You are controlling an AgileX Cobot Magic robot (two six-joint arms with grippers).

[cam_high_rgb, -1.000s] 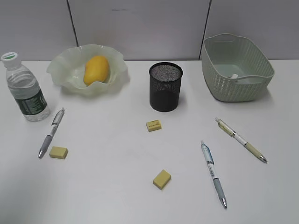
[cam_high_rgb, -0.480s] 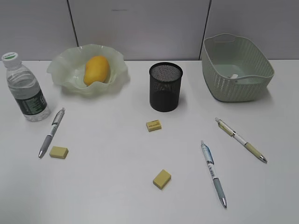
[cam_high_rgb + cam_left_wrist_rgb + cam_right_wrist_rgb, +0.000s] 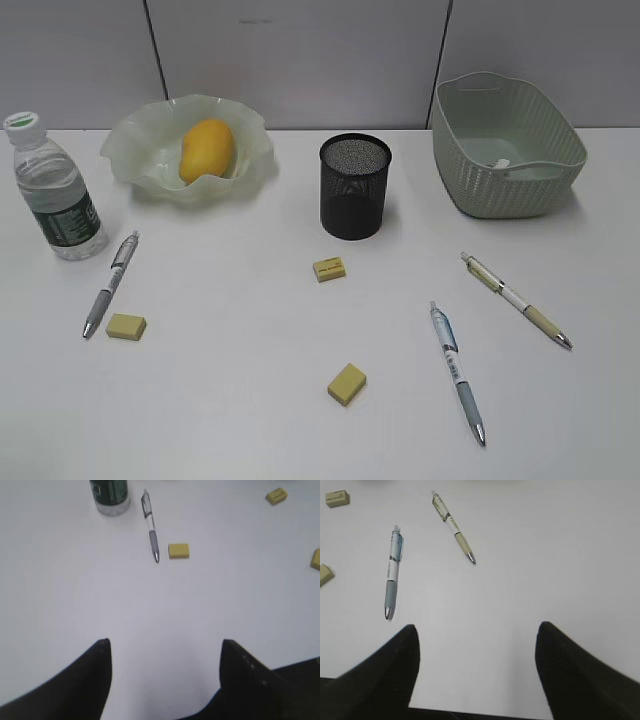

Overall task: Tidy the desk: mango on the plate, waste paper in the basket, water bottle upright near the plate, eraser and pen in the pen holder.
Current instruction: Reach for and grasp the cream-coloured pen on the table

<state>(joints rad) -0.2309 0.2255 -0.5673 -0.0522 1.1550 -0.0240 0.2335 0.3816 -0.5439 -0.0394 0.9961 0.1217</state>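
Since both end effectors, left (image 3: 165, 652) and right (image 3: 477, 637), stand wide open and empty over the table (image 3: 230, 400), first lower the left one squarely across the grey pen (image 3: 150, 527).

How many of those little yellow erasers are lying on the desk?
3. One eraser lies at the left beside the grey pen, one just in front of the black pen holder, one nearer the front middle. None seems hidden.

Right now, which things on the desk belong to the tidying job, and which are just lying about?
Job:
mango
plate
water bottle
basket
pen holder
three pens
three erasers
paper in the basket, probably

Lying about:
nothing visible
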